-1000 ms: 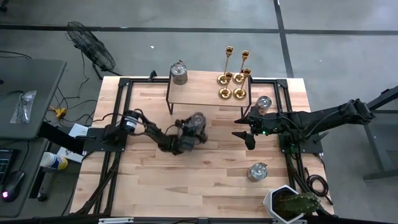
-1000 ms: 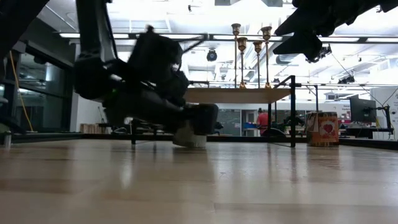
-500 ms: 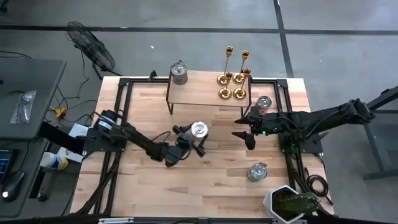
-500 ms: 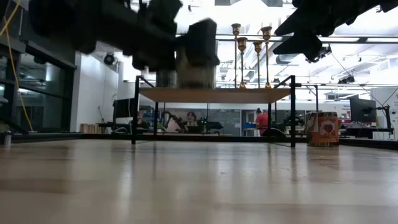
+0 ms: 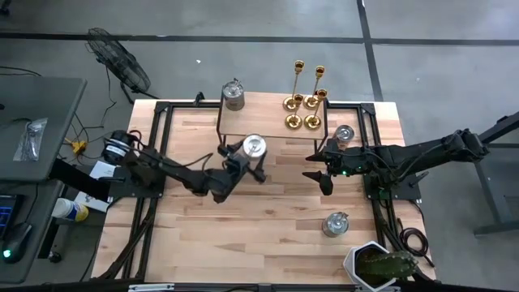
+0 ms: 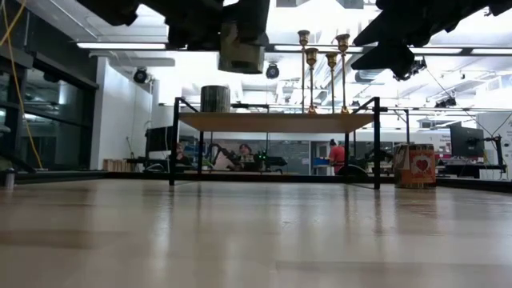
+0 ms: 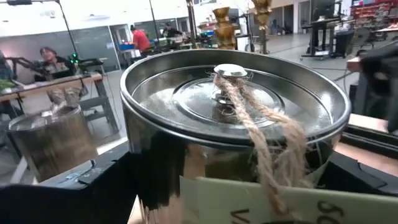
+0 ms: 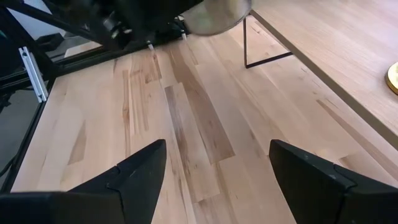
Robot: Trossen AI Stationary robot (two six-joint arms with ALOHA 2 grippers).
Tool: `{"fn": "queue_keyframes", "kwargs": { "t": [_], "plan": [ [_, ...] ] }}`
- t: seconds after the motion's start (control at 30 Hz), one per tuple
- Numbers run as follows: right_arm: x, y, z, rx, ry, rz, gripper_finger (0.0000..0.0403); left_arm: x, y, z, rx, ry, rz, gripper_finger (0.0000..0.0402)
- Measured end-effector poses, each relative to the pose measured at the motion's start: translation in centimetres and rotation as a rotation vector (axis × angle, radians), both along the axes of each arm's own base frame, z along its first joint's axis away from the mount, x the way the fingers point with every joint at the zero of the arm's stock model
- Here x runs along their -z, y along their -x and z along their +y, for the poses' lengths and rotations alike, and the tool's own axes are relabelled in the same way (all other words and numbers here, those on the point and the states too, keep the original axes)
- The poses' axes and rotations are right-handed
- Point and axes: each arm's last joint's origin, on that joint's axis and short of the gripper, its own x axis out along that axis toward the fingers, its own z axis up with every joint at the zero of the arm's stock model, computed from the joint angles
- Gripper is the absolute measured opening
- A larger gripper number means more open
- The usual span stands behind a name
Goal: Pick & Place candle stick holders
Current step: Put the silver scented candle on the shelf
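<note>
We are watching the left gripper [image 5: 247, 162] carrying a silver jar [image 5: 254, 146] clamped between its fingers, lid and twine knot [image 7: 231, 81] filling the left wrist view, held high off the table [image 5: 268, 219] at the front edge of the raised shelf [image 5: 268, 122]. A second jar [image 5: 233, 95] is already sitting on the shelf's left end. The right gripper [image 5: 324, 170] is hanging over the table's right-centre with fingers spread and nothing between them, the bare boards showing through the gap in its wrist view. The candle stick holders [image 5: 305, 104] are standing untouched, clustered on the shelf's right end, well apart from both grippers. Two more jars [image 5: 345, 134] [image 5: 335, 222] are sitting on the table's right side. We are judging the step in hand as shelving a jar, not yet the candlesticks. Next move likely calls for setting the jar down on open shelf space, then a reach toward the brass cluster without tipping its thin stems.
</note>
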Motion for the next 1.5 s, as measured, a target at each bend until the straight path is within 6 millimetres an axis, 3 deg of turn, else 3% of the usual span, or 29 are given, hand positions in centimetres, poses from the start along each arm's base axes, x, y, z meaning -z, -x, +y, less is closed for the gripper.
{"fn": "queue_keyframes", "kwargs": {
  "t": [0.3,0.73,0.9,1.2,1.5],
  "plan": [
    [0.0,0.0,0.0,0.000,0.000,0.000,0.0278,-0.9,-0.9,3.5,-0.043,-0.013,0.020,0.0356],
    [0.0,0.0,0.0,0.000,0.000,0.000,0.0278,-1.8,-1.9,10.2,-0.185,0.079,-0.038,0.0356],
    [0.0,0.0,0.0,0.000,0.000,0.001,0.0278,-1.4,-3.7,12.3,-0.242,0.113,-0.032,0.0356],
    [0.0,0.0,0.0,-0.001,0.000,0.000,0.0278,0.0,-5.9,13.5,-0.354,0.111,-0.025,0.0356],
    [0.0,0.0,0.0,0.000,0.000,0.000,0.0278,1.1,-5.9,14.7,-0.465,0.134,-0.099,0.0356]
  ]
}}
